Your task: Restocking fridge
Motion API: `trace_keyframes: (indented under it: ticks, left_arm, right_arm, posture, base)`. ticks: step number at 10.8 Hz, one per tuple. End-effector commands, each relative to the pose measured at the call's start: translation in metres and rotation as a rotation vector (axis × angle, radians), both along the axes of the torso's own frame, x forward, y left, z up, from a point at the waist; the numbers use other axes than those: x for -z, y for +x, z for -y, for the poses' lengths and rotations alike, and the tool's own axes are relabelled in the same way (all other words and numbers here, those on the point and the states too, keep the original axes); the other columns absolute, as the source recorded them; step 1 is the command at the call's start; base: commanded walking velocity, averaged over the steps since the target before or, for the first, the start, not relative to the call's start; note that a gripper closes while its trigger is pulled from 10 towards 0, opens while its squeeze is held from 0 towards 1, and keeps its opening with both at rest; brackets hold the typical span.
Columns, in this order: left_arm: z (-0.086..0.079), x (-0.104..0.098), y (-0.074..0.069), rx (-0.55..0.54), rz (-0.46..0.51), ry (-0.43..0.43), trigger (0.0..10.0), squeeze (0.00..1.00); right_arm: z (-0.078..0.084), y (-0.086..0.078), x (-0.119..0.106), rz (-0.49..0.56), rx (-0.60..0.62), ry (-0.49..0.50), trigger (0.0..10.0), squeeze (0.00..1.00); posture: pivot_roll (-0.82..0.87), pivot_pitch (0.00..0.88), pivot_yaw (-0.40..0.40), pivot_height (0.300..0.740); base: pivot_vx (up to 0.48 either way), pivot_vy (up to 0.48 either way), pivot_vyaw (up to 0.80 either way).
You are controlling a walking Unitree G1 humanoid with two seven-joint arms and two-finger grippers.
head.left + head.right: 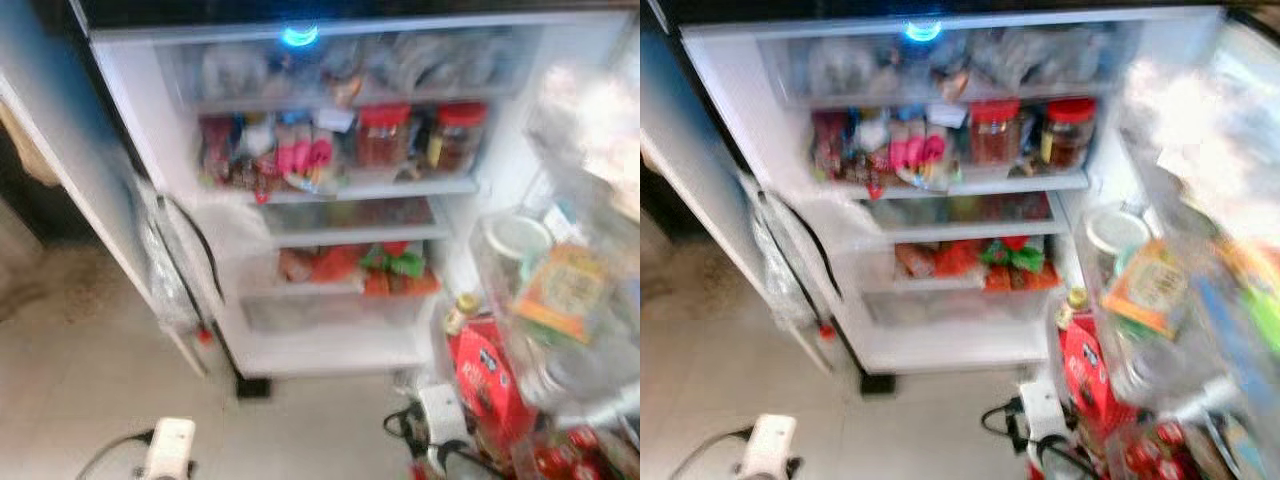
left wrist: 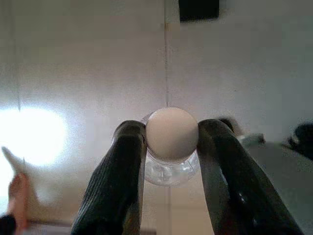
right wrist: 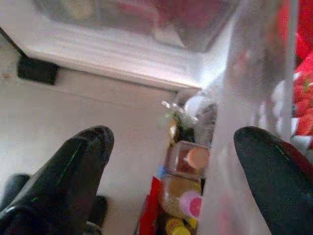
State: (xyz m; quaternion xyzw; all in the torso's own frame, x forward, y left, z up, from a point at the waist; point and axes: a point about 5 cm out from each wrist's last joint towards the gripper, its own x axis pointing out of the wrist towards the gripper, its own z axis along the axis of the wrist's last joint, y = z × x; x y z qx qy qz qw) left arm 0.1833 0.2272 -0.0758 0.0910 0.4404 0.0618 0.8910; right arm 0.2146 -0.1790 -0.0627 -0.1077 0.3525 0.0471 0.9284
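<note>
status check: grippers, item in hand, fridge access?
Left gripper shut on a clear bottle with white cap. Right gripper open near the fridge door items. Fridge open, shelves crowded. Bottles and red pack cluttering the door shelf at its right.

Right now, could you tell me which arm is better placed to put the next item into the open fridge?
Probably the left: its gripper is already shut on a white-capped clear bottle. The right gripper is open and empty, over items in the fridge door's shelves.
</note>
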Motion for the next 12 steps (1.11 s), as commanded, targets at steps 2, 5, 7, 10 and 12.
trace_keyframes:
  ticks: [2, 5, 7, 10, 12]
  left_arm:
    - [-0.0005, 0.0012, -0.0025, 0.005, -0.01, 0.009, 10.0, 0.0]
    - [0.0006, 0.0011, -0.0023, 0.013, -0.006, 0.004, 10.0, 0.0]
    - [0.0011, 0.0016, -0.0029, 0.015, -0.007, 0.001, 10.0, 0.0]
    - [0.0021, 0.0004, -0.0009, 0.033, 0.009, -0.004, 10.0, 0.0]
    - [0.0034, -0.0025, 0.005, 0.044, 0.029, -0.007, 10.0, 0.0]
  right_arm:
    - [-0.0048, -0.0016, 0.0015, -0.01, -0.012, 0.011, 10.0, 0.0]
    - [-0.0067, -0.0031, 0.0026, -0.016, -0.019, 0.017, 10.0, 0.0]
    - [-0.0079, -0.0043, 0.0034, -0.02, -0.022, 0.021, 10.0, 0.0]
    - [-0.0089, -0.0045, 0.0036, -0.022, -0.026, 0.026, 10.0, 0.0]
    - [-0.0097, -0.0033, 0.003, -0.02, -0.029, 0.027, 10.0, 0.0]
  posture:
    - [-0.1, 0.078, 0.012, 0.74]
    - [-0.1, 0.08, 0.012, 0.74]
    - [-0.1, 0.082, 0.012, 0.74]
    - [-0.1, 0.079, 0.012, 0.74]
    - [-0.1, 0.074, 0.011, 0.74]
  base:
    - [0.0, 0.0, 0.0]
    - [0.0, 0.0, 0.0]
    - [0.0, 0.0, 0.0]
    - [0.0, 0.0, 0.0]
    - [0.0, 0.0, 0.0]
